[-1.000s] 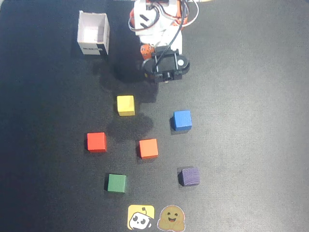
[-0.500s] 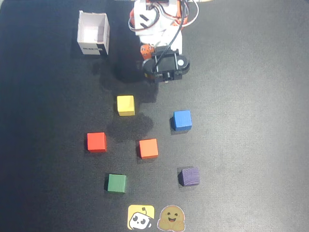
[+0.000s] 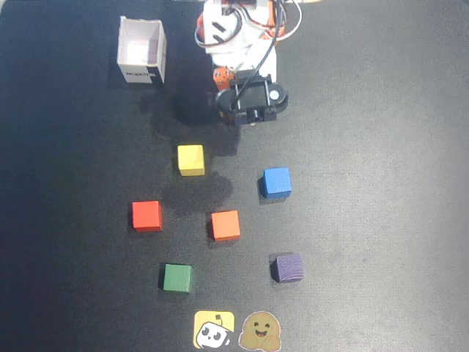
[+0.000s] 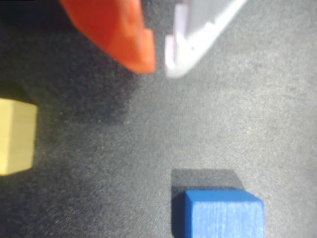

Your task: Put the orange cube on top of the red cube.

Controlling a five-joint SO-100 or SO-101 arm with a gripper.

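The end effector (image 4: pixel 159 64) hangs nearly closed and empty above the dark tabletop (image 3: pixel 381 183); nearer, the orange cube (image 3: pixel 225 225) sits right of the red cube (image 3: pixel 146 215), well apart

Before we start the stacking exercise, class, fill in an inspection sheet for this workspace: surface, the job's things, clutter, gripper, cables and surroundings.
Surface: black mat, flat, bare between the blocks.
Job's things: orange cube and red cube both sit on the mat, apart, nothing on top of either.
Clutter: yellow cube, blue cube, green cube, purple cube, an open white box, two stickers at the bottom edge of the overhead view.
Gripper: gripper nearly shut and empty in the wrist view, above the mat, the yellow and blue cubes ahead of it.
Cables: wires loop over the arm's base.
Surroundings: nothing seen beyond the mat.
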